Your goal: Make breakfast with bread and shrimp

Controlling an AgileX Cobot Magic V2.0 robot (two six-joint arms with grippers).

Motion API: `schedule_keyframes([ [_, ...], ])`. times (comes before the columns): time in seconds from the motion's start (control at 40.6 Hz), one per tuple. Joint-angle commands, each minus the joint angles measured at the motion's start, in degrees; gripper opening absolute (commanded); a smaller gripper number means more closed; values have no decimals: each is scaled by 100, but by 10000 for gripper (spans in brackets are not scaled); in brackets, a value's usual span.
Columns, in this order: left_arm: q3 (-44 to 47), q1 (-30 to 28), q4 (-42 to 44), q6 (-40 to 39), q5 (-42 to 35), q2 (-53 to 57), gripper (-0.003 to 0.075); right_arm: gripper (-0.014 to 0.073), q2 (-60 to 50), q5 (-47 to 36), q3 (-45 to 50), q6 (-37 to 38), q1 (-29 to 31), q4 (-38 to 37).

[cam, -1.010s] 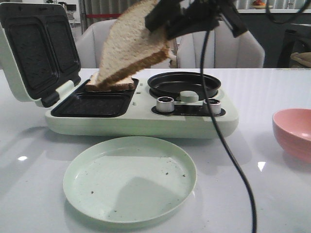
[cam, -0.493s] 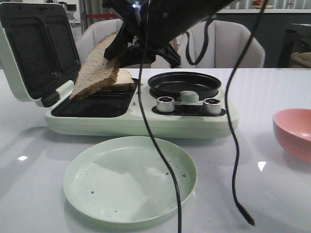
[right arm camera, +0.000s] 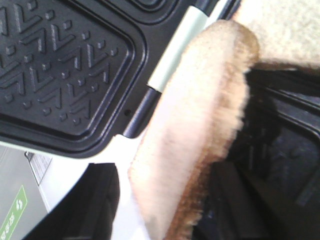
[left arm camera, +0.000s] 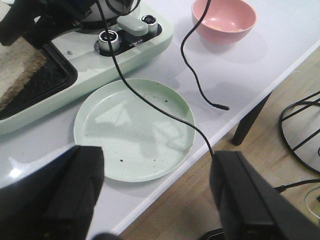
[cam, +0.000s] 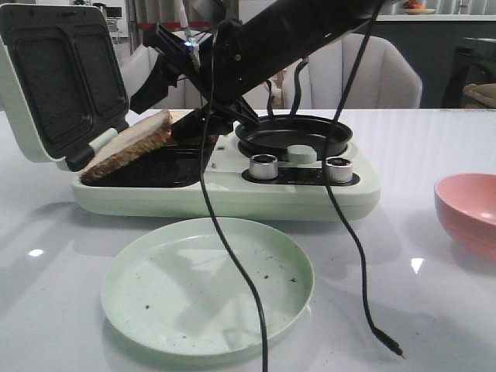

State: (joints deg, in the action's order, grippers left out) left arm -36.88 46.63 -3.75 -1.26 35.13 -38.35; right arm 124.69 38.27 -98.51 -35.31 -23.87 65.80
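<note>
Right hand (cam: 194, 124) now lower, down at sandwich maker (cam: 225, 182), open, bread slice (cam: 128, 145) released. Slice was high and steep; now nearly flat, tilted over front tray, near second slice (right arm camera: 290, 30). Left hand (left arm camera: 150, 200) open, short of green plate (left arm camera: 134, 129).

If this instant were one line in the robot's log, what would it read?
right gripper: open, bread slice released, tilted over sandwich maker | left gripper: open, short of plate
</note>
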Motion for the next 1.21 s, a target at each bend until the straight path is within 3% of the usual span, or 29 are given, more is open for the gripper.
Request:
schedule_keyframes([
  [0.0,-153,-16,-64,-59,-449,15,498,502,-553,244,-211,-91,192,61],
  [0.246,-153,-16,-64,-59,-449,15,498,502,-1380,730,-197,158,533,-1002],
  [0.468,-153,-16,-64,-59,-410,15,498,502,-2668,1099,133,1106,609,-2929],
  [0.788,-153,-16,-64,-59,-421,15,498,502,-5042,1202,1943,2414,609,-5156],
  [1.182,-153,-16,-64,-59,-421,15,498,502,-7330,1120,4425,4039,615,-7012],
])
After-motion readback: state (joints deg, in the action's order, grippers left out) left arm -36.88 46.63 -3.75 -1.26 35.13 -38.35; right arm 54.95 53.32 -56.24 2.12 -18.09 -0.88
